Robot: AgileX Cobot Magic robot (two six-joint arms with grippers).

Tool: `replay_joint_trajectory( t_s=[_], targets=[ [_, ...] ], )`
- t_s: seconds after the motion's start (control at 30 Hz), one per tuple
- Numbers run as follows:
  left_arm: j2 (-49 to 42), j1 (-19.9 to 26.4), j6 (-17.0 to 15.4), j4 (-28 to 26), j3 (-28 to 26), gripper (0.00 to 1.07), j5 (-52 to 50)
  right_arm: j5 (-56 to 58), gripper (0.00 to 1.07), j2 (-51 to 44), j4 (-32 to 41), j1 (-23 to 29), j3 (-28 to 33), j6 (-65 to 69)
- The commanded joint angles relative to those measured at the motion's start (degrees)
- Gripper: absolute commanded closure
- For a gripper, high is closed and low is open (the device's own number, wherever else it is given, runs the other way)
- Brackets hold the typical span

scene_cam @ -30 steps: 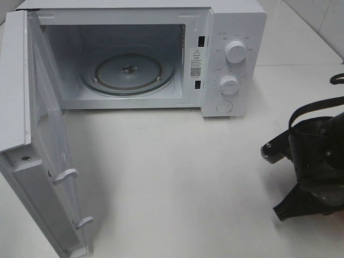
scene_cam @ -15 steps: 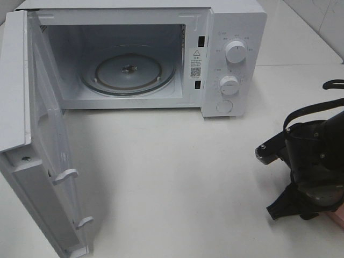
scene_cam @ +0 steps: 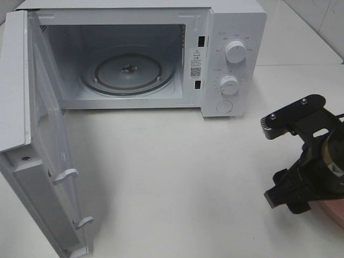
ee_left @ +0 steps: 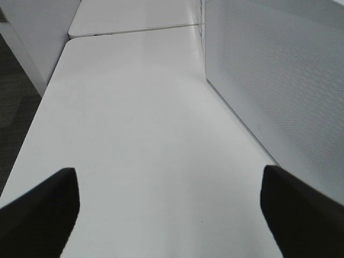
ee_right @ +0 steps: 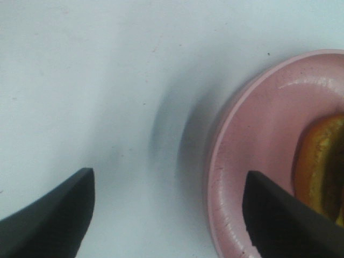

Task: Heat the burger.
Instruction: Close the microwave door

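The burger shows only in the right wrist view, as a golden-brown bun edge on a round pink plate. My right gripper hangs open just above the table. One finger is over the plate's rim and the other over bare table, with nothing between them. From the high camera, the right arm covers the burger, and only a sliver of the pink plate shows at the bottom right. My left gripper is open and empty over white table, beside a perforated white panel.
The white microwave stands at the back with its door swung wide open to the left. Its glass turntable is bare. Two knobs sit on its right panel. White table lies between the microwave and the right arm.
The right gripper's jaws are still wide open. The right arm has turned and shifted, and the pink plate's edge now shows beneath it. The left gripper has not changed.
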Motion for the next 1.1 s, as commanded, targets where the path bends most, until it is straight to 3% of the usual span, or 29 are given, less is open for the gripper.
replay_joint_trajectory(
  t_s=[0.03,0.17,0.43,0.8,1.1],
  targets=[
    [-1.20,0.17,-0.40,0.06,0.23,0.22,-0.46,0.74,0.31,-4.18,6.25,-0.17,-0.11,-6.82],
    [-1.20,0.17,-0.40,0.06,0.23,0.22,-0.46,1.15,0.31,-12.89,17.02,-0.17,-0.11,-18.28],
    [-1.20,0.17,-0.40,0.06,0.23,0.22,-0.46,4.53,0.31,-24.47,27.96,-0.17,-0.11,-31.46],
    [-1.20,0.17,-0.40,0.06,0.23,0.22,-0.46,19.25,0.31,-36.27,30.65,-0.17,-0.11,-34.43],
    [-1.20,0.17,-0.40,0.06,0.23,0.22,-0.46,23.95,0.31,-44.58,31.11,-0.17,-0.06,-34.89]
  ],
)
